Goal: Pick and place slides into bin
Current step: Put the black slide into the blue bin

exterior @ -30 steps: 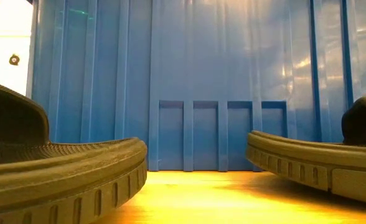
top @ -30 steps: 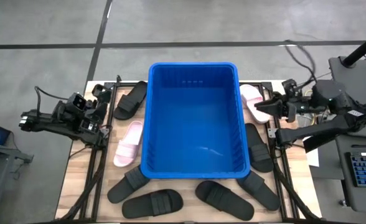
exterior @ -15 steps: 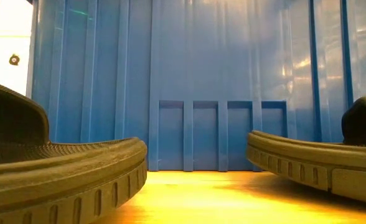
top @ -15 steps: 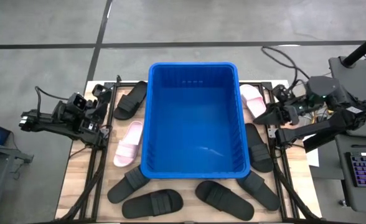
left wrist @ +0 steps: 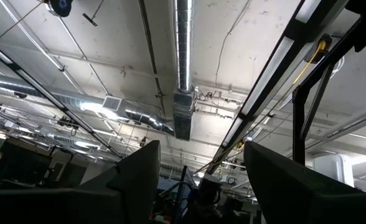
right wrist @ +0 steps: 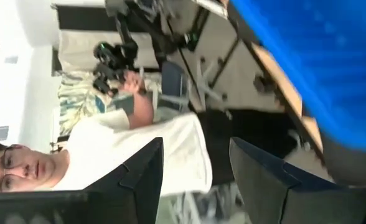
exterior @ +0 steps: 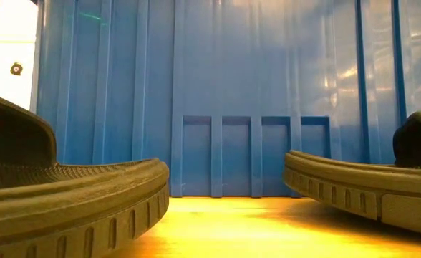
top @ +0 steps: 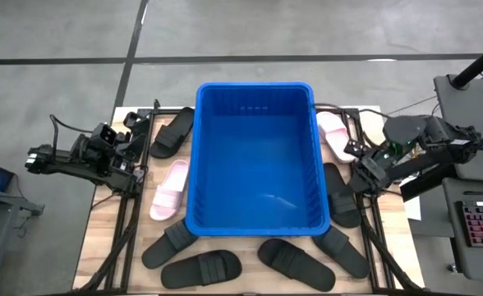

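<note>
We found the bin (top: pixel 255 156) the largest thing on the wooden table (top: pixel 103 226): a long rectangular tub of bright blue plastic with a thick rolled rim, a smooth bare floor and ribbed outer walls. It sat in the middle, where, as we judged, both arms could reach it. No slide lay inside it, so we judged the task not yet begun.

The slides (top: pixel 202 267) lay scattered around the tub on the tabletop, each a matte rubber slip-on with one wide ribbed strap. Several black ones lay along the near edge and at the tub's sides. One pink slide (top: pixel 169 190) rested just beside the tub's left wall and another pink slide (top: pixel 334 133) just beside its right wall. In the low view, two black soles with grooved edges framed the tub's wall.

The right gripper (top: pixel 361 171) hung over the table's right edge, near a black slide (top: pixel 341 196), with its fingers (right wrist: pixel 139 180) spread and nothing between them. We took this as an approach to that slide.

The left gripper (top: pixel 129 146) waited at the table's left edge, fingers (left wrist: pixel 142 180) parted and empty, tilted up toward the ceiling.
</note>
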You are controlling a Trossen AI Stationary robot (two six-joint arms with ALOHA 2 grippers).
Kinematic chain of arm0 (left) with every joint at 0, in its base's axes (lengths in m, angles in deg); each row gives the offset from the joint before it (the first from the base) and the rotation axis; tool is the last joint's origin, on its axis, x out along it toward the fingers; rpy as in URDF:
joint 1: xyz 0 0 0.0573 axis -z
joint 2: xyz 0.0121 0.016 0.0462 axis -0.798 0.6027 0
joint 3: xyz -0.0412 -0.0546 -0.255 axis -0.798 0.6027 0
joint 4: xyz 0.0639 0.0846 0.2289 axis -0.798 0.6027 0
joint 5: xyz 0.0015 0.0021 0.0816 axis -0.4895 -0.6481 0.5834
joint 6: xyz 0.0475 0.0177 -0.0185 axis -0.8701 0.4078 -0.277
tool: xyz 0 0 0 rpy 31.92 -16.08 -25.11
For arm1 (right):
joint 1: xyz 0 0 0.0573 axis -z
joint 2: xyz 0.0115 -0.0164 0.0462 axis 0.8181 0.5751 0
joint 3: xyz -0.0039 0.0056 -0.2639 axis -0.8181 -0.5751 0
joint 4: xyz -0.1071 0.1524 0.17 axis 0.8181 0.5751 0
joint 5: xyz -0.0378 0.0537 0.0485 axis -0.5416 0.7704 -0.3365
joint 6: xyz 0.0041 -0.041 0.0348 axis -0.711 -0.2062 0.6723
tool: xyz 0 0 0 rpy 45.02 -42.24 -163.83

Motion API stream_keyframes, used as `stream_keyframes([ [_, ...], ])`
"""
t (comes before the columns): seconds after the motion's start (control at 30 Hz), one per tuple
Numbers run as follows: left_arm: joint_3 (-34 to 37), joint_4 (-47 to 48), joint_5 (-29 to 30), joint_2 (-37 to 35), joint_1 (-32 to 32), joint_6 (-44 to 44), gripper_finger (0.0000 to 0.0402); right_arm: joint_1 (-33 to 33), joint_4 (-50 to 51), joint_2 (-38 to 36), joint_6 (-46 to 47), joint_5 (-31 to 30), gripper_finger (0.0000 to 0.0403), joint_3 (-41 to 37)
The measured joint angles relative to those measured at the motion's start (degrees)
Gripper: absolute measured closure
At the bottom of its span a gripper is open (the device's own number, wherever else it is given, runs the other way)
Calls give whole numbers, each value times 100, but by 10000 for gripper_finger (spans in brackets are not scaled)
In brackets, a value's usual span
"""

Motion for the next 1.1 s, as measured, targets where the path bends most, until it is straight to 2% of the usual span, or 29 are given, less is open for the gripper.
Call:
stream_keyframes([
  [0.17,0,-3,173,57,0,17,185,-683,568,21,540,-135,227,0],
  [0.3,0,4,330,76,-2,577,185,-1248,972,126,1228,-158,227,0],
  [0.37,0,4,330,63,0,568,185,-1549,1055,199,1482,-168,227,-1],
  [0.57,0,112,333,77,-1,616,185,-2256,1263,476,1580,-406,227,-2],
  [0.73,0,470,423,68,0,623,185,-2691,1556,738,2057,-1042,227,-2],
  [0.97,0,463,492,63,-2,616,185,-3671,1633,1227,3983,-2538,227,-2],
  [1.1,0,463,497,66,0,616,185,-4232,1479,1622,5030,-2978,232,-2],
])
